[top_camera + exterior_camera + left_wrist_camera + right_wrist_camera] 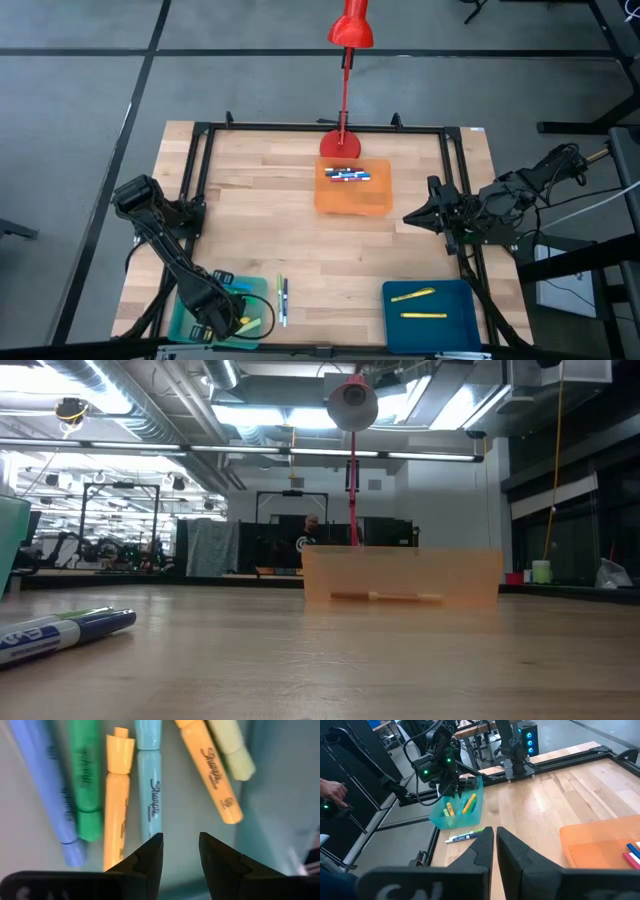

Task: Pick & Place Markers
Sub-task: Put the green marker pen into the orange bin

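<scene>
My left tool (222, 318) hangs low inside the teal tray (262, 292) at the surface's near-left corner, fingers parted with a clear gap and nothing between them. Right under it lie the tray's markers (150, 795): blue, green, yellow, light blue, orange and a pale green one, side by side on the tray floor. Just beside that tray, 2 markers (283, 300) lie on the bare wood, 1 green, 1 blue. The orange tray (353, 195) near the far edge holds a small row of markers (346, 175). The blue tray (432, 330) at the near-right corner carries 2 yellow markers (415, 295). My right tool (412, 217) waits at the right edge, fingers pressed together, empty.
</scene>
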You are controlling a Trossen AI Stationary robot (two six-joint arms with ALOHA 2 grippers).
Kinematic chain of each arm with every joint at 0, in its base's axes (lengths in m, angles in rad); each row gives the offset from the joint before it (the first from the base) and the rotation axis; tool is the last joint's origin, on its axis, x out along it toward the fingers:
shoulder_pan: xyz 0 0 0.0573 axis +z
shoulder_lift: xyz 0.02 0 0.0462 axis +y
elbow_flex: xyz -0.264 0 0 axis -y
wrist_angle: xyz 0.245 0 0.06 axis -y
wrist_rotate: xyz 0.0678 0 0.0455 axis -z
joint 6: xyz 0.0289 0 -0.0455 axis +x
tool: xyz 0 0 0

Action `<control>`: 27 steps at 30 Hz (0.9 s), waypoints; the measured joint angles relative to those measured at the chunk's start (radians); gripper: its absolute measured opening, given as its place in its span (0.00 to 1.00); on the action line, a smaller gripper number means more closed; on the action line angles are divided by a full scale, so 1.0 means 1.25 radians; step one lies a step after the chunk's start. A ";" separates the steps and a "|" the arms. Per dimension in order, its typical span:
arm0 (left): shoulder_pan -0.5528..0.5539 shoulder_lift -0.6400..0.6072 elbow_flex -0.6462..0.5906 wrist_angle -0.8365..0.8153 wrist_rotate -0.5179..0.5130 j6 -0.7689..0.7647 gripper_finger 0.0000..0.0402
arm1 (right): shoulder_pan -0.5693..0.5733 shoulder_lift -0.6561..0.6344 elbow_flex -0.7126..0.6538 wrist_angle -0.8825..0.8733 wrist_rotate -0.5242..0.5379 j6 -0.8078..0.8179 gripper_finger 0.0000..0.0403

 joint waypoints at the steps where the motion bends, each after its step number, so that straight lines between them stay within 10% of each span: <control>1: 0.001 0.000 0.006 -0.004 0.008 0.003 0.30 | 0.000 0.000 0.000 -0.003 0.000 0.000 0.06; 15: 0.066 -0.049 0.155 -0.095 0.021 0.042 0.30 | 0.000 0.000 0.000 -0.003 0.000 0.000 0.06; 27: 0.212 -0.098 0.249 -0.082 -0.127 0.049 0.28 | 0.000 0.000 0.000 -0.003 0.000 0.000 0.06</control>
